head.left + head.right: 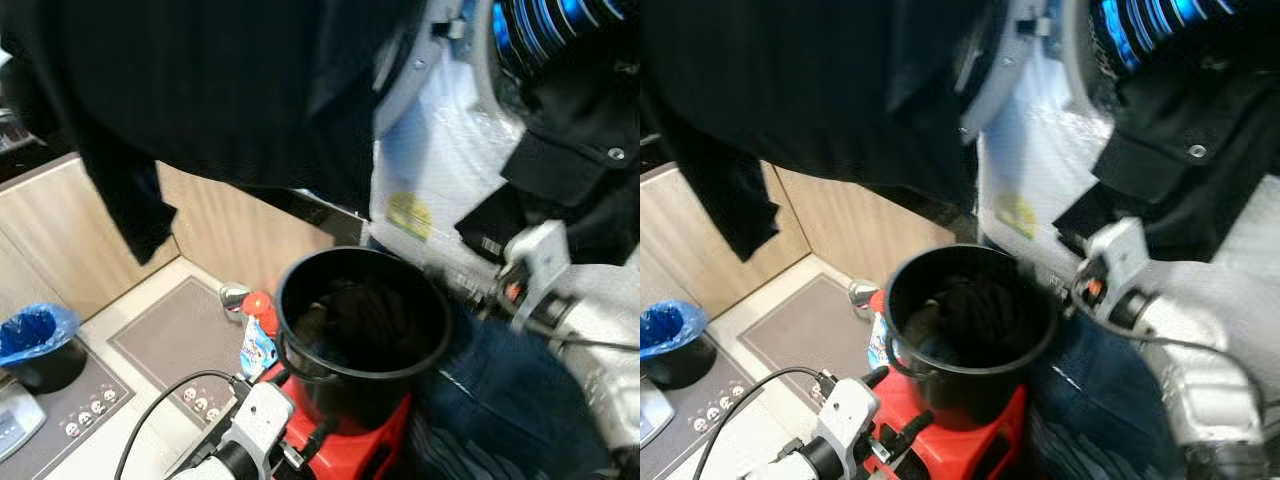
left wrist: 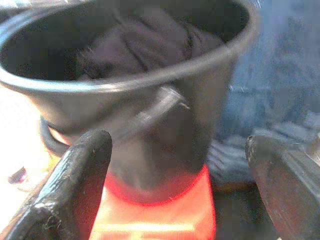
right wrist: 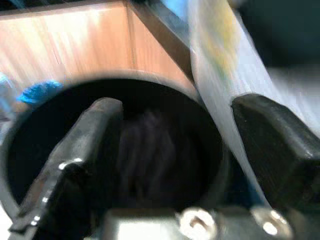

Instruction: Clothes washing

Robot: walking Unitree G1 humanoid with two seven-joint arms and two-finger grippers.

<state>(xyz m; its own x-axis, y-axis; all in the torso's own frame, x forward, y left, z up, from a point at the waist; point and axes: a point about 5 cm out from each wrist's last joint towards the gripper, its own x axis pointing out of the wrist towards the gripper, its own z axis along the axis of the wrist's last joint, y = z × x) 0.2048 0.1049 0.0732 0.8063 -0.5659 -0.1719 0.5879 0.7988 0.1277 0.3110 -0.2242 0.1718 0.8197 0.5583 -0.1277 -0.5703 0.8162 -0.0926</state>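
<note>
A black bucket [image 1: 352,385] stands on a red stool [image 1: 350,452] with dark clothes [image 1: 355,305] piled inside it. A large dark garment [image 1: 230,90] hangs across the top of the view. At the upper right is the washing machine's drum [image 1: 550,20], and black clothes [image 1: 570,170] spill out of its mouth. My left gripper [image 2: 175,145] is open, low beside the bucket's wall, its fingers [image 2: 80,170] spread wide. My right gripper [image 3: 175,107] is open just above the bucket's rim on the machine side, with nothing between its fingers [image 3: 95,135].
Blue jeans [image 1: 510,390] lie on the floor right of the bucket. A small bottle with a red cap [image 1: 258,330] stands left of the stool. Wooden cabinets [image 1: 60,240] run along the left, with a bin lined in blue [image 1: 35,335] and a grey mat [image 1: 170,330] below.
</note>
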